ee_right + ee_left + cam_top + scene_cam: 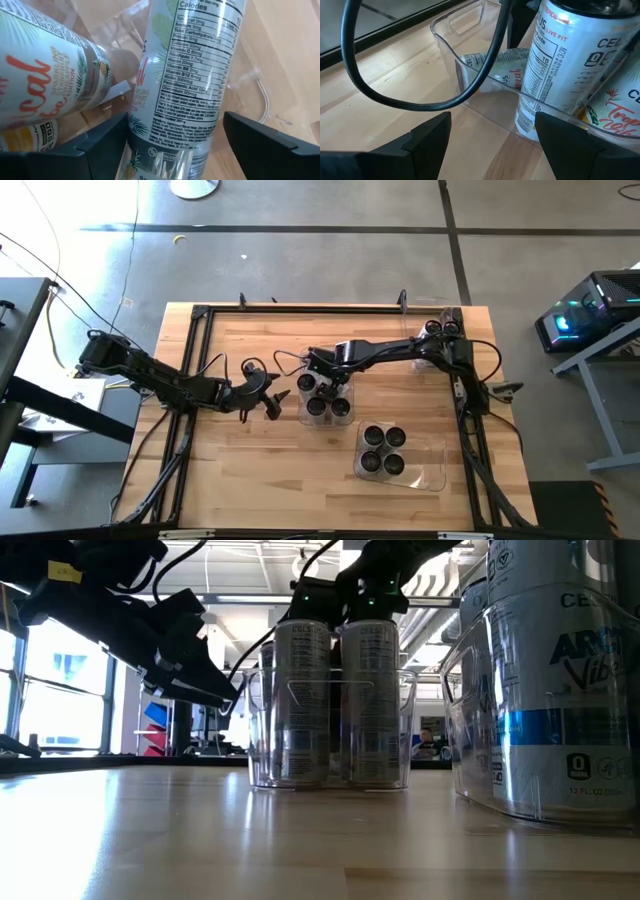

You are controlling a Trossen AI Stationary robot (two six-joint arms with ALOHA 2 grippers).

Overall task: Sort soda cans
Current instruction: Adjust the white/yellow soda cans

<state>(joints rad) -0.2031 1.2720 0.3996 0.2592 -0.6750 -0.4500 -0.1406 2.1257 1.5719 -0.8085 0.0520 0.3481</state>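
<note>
Three soda cans (327,395) are standing and one is lying on its side in the middle clear bin (345,418), directly beneath the right gripper (322,383), whose fingers are spreading wide around one can without clamping it. Just beside that bin, the left gripper (272,392) is hovering open and empty. Judging by this, the right arm has yet to grip the can and lift it clear of its neighbours.
</note>
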